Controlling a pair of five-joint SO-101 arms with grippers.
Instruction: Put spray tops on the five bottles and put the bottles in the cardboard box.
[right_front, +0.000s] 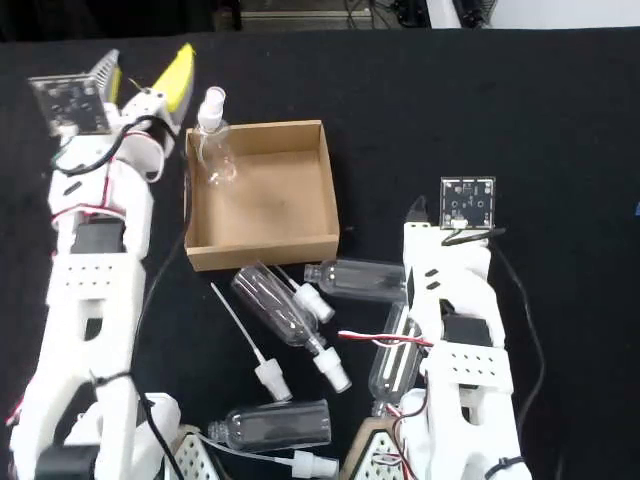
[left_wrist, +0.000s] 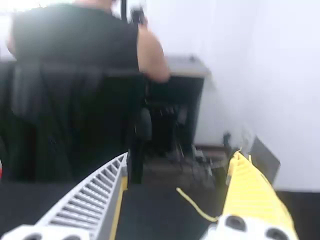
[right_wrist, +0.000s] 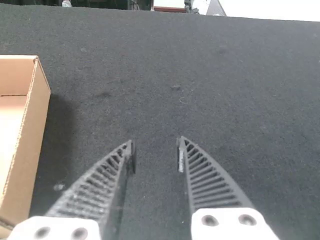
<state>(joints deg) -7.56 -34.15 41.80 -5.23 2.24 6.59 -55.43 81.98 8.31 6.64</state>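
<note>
We see the left gripper (left_wrist: 180, 157) and right gripper (right_wrist: 155, 150) spread apart, empty. Clear plastic bottles (right_front: 272, 302) near the brown cardboard box (right_front: 262, 248) look light and slick; we would grasp mid-body.

High view: fixed overhead, looking down on the black cloth-covered table (right_front: 560, 120). Left wrist view: raised, facing level past the table's far edge into the white-walled room (left_wrist: 280, 75). Right wrist view: close above the table, tilted down, sharing with the high view one wall of the open brown cardboard box (right_wrist: 25, 160).
</note>
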